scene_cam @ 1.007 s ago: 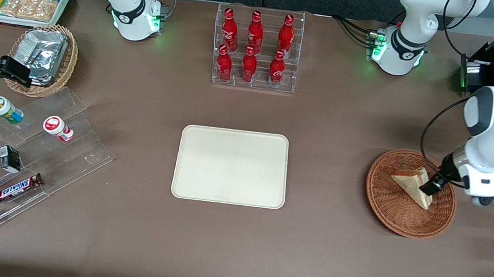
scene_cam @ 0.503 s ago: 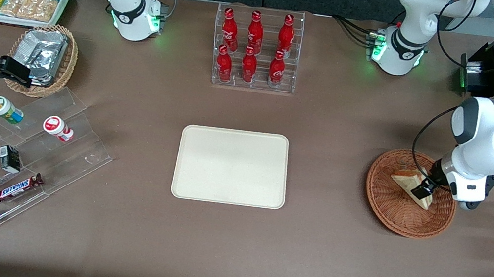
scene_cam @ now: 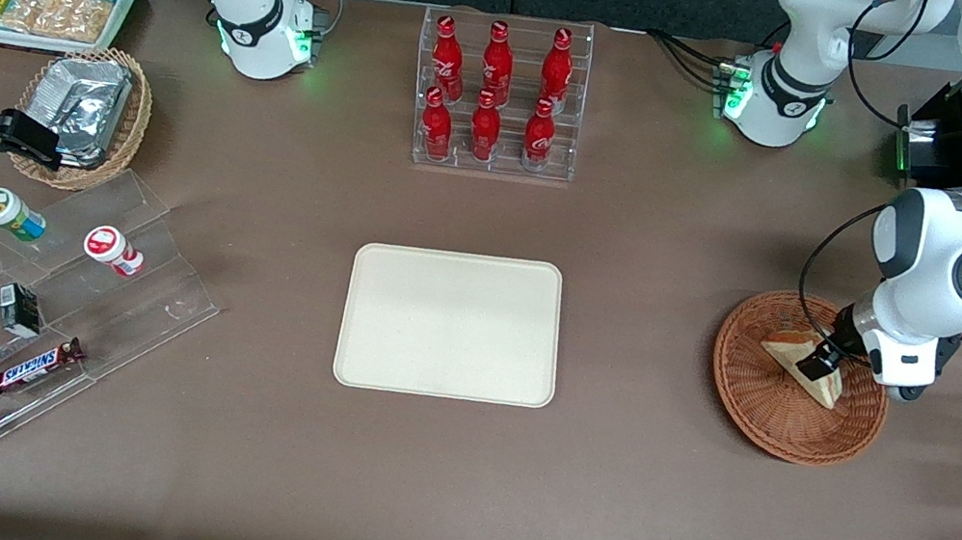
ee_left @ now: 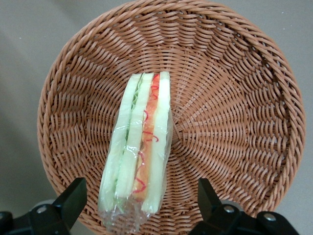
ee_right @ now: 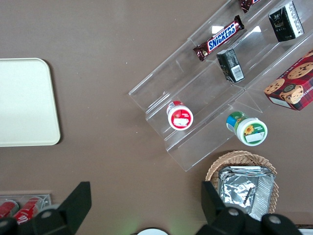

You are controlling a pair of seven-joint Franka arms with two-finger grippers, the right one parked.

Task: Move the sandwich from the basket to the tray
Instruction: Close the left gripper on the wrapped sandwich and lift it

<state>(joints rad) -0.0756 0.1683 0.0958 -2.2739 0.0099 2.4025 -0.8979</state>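
Your sandwich (scene_cam: 797, 354) lies in the reddish-brown wicker basket (scene_cam: 768, 426), a wrapped wedge resting on the weave near the basket's middle with its cut edge turned up, so the wrist camera looks straight down on it (ee_left: 139, 147) and its pale bread, green and red layers. The basket (ee_left: 234, 98) sits on the worktop toward the working arm's end, well apart from the tray.

Your gripper (scene_cam: 820, 364) is above the basket, right over the sandwich. In the wrist view its two fingers (ee_left: 71, 198) stand spread, one to each side of the wedge's nearer end, with a gap between each finger and the wrapping (nothing is pinched).

The cream tray (scene_cam: 443, 381) lies flat at the middle of the worktop. Farther from the front camera than the tray, near the worktop's edge, you see a clear rack of red bottles (scene_cam: 498, 97). Toward the parked arm's end sits a smaller basket of foil packets (scene_cam: 82, 110), and nearer the front camera than it a clear stepped stand with snack bars (scene_cam: 35, 366).
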